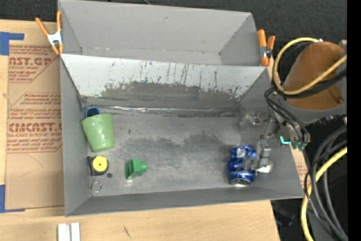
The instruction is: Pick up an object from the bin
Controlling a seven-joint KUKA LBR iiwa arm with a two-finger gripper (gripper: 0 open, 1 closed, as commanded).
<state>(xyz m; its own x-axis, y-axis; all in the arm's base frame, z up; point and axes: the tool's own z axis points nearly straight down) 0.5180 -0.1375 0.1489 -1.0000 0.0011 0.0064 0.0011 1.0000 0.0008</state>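
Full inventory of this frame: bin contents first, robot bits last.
bin: 1, grey metal, centre of view
cup: 1, light green, left side of the bin floor
blue thing: 1, blue, partly hidden behind the cup; kind unclear
disc: 1, yellow on black, front left, below the cup
green piece: 1, green, just right of the disc
can: 1, blue and silver, front right
pincer: 1, grey metal, down in the bin at the can's right side
arm: 1, orange cover with yellow and black cables, right of the bin
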